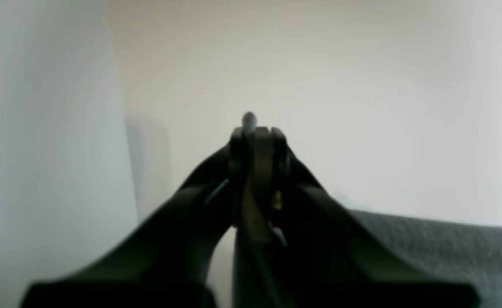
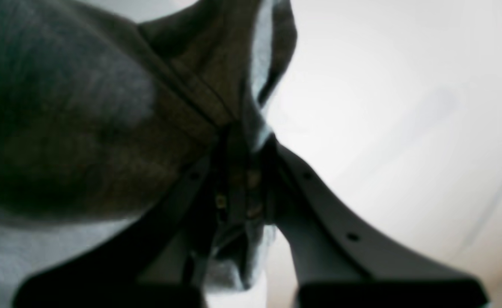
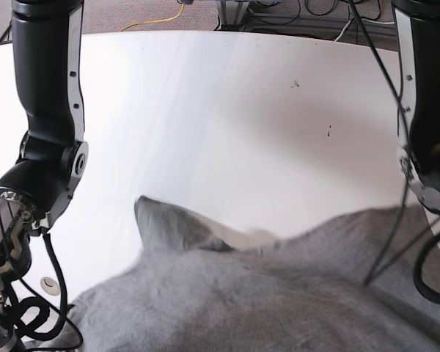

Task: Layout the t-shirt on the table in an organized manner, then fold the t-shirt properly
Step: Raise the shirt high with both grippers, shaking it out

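Grey t-shirt (image 3: 264,301) held up above the white table (image 3: 220,117) by both grippers.

The cloth covers the lower part of the view, creased, with one pointed fold standing up left of centre. Beyond it the glossy tabletop lies bare, apart from a few small black marks (image 3: 312,106) towards the right. A black arm (image 3: 48,117) comes down at the left edge and another (image 3: 429,103) at the right, cables trailing beside each; neither gripper shows.

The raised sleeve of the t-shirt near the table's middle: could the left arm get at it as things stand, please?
Not as things stand. The sleeve rises out of the t-shirt itself with cloth around it, and the left gripper, shut, is already holding the t-shirt.
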